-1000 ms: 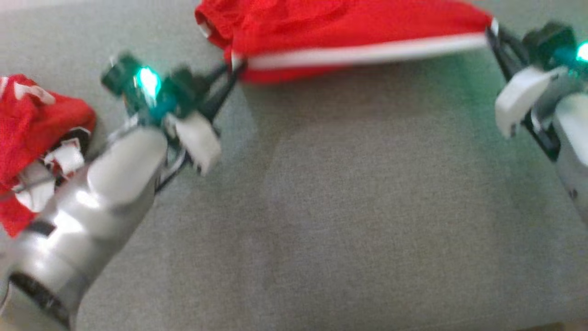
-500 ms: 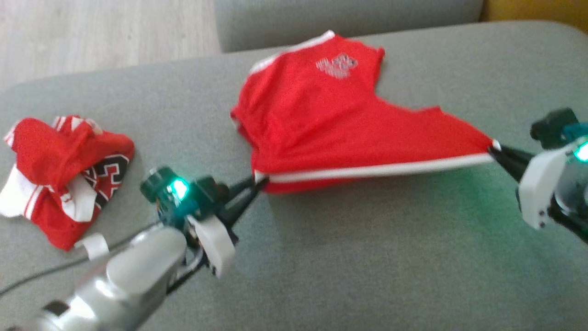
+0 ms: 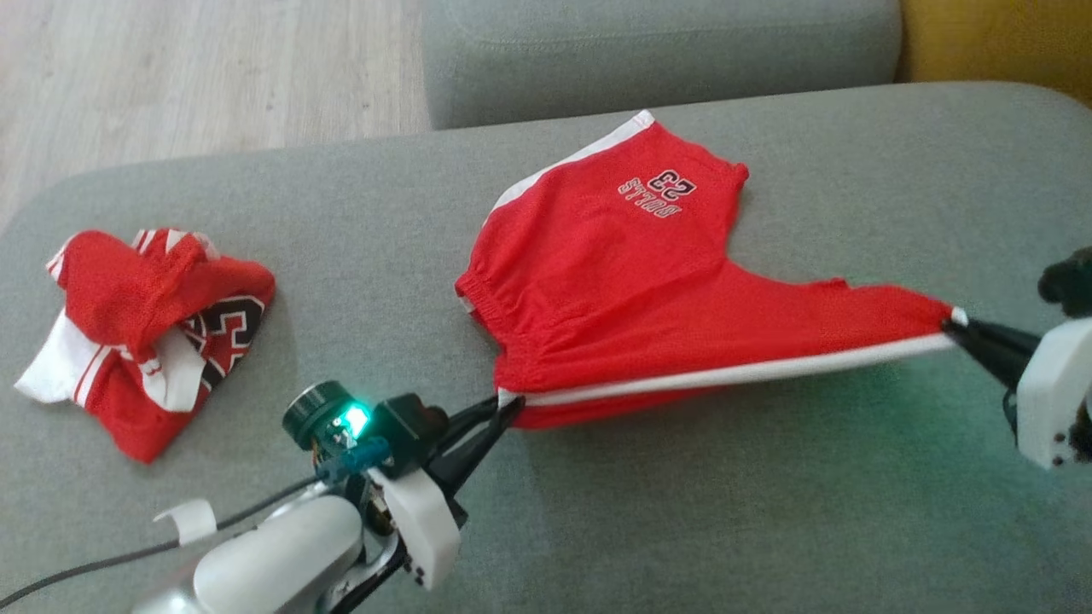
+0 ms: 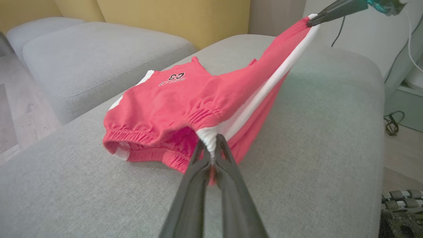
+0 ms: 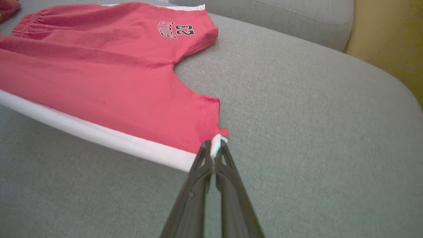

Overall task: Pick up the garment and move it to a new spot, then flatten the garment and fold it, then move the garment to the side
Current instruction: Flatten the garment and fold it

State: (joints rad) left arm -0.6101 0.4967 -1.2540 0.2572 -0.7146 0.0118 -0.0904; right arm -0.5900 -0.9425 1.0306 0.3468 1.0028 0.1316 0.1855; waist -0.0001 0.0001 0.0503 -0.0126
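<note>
Red crumpled jersey left of shorts

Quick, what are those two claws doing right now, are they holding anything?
Left gripper: shut on the waistband end of the red shorts.
Right gripper: shut on the leg-hem end of the red shorts.

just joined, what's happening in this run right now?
Both arms hold the red shorts by the white side stripe: left end effector shut on the waistband end, right end effector on the leg hem. That edge is stretched taut above the grey sofa cushion; the far half lies on it. A crumpled red garment sits to the left.
</note>
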